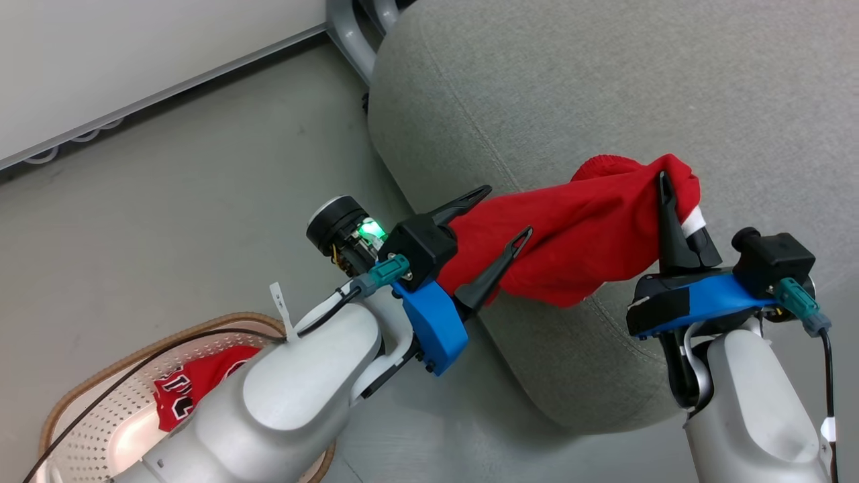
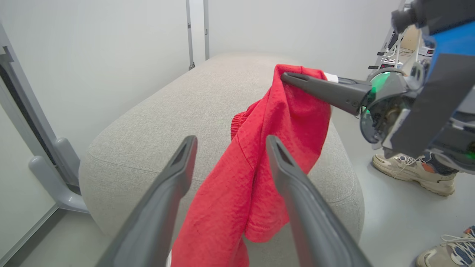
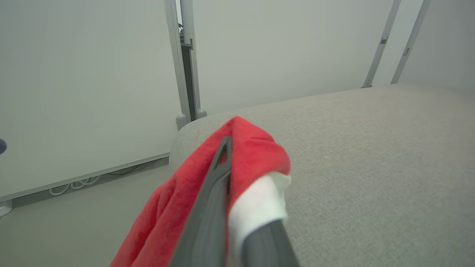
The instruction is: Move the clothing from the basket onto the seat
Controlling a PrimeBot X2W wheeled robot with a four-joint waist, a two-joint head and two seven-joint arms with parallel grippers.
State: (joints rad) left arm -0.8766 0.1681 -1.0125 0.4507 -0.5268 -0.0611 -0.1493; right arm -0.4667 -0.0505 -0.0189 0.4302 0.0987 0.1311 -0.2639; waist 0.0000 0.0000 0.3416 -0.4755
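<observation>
Hanging between the two arms is the plain red garment (image 1: 577, 235), a soft, slightly coarse-woven cloth with a white edge (image 3: 259, 200) bunched at one corner. The right gripper (image 1: 674, 201) has its fingers clenched on that white-edged corner and holds it up over the light grey seat (image 1: 604, 87). From there the cloth sags toward the robot's left, across the seat's rounded front edge. There it runs between the fingers of the left gripper (image 1: 507, 211), which stand spread wide and released, and its loose end droops below them. Whether the cloth rests on the cushion anywhere, I cannot tell. I count two red garments. The second, the lettered red garment (image 1: 184, 392), lies crumpled inside the basket (image 1: 100, 376). That one basket, cream-white and perforated with a brown rim, sits on the floor (image 1: 201, 201) at the robot's lower left, well apart from the seat. There is one seat. Each of the two grippers has two dark fingers. Two pale shoes (image 2: 415, 172) of a person stand on the floor beside the seat.
</observation>
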